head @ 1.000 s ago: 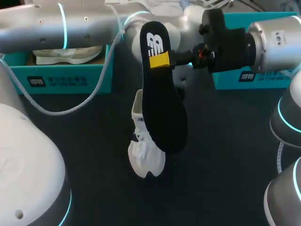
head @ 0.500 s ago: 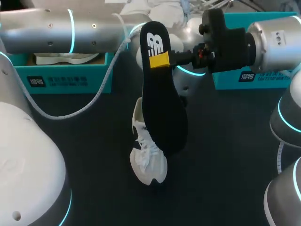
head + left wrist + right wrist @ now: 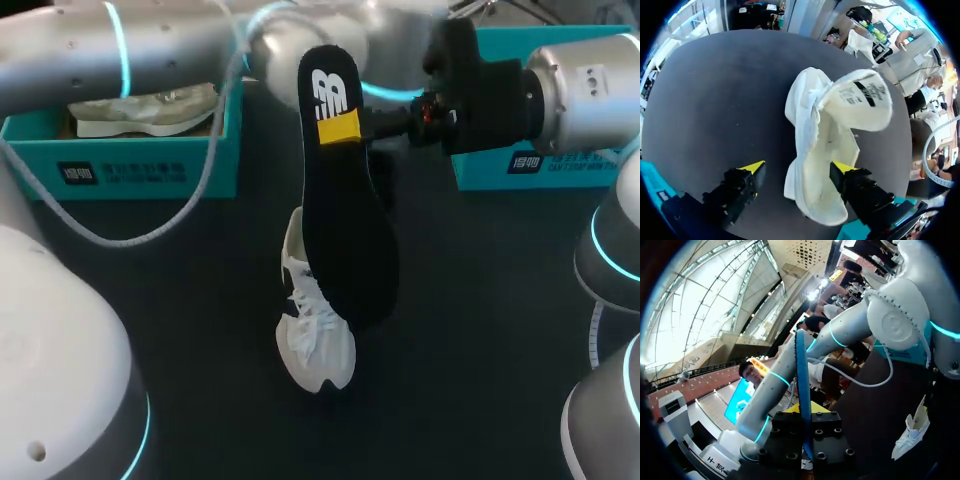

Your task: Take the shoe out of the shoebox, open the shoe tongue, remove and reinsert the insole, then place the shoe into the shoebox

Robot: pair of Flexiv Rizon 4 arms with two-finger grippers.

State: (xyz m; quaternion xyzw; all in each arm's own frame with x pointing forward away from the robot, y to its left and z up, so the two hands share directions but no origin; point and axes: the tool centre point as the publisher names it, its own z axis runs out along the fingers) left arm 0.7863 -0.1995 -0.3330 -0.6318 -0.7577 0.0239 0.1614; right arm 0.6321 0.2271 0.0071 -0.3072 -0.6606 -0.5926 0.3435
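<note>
The white shoe [image 3: 316, 335] lies on the dark table, toe toward the front edge, partly hidden behind the black insole [image 3: 345, 220]. My right gripper [image 3: 338, 128] is shut on the insole near its heel end and holds it in the air above the shoe. The right wrist view shows the insole [image 3: 802, 380] edge-on between the fingers of that gripper [image 3: 804, 412], and the shoe [image 3: 912, 432] down on the table. My left gripper [image 3: 798, 167] stands open over the heel of the shoe [image 3: 822, 135], its tongue folded outward. My left arm [image 3: 180, 40] crosses the back of the table.
A teal shoebox [image 3: 130, 165] at the back left holds another pale shoe [image 3: 150, 108]. A second teal box part [image 3: 520, 160] stands at the back right behind my right arm. A grey cable [image 3: 150, 235] hangs from the left arm over the table.
My left gripper has opened and let go of the shoe, which settled flatter on the table. The left arm shifted back and upward. The right arm and insole have not moved.
</note>
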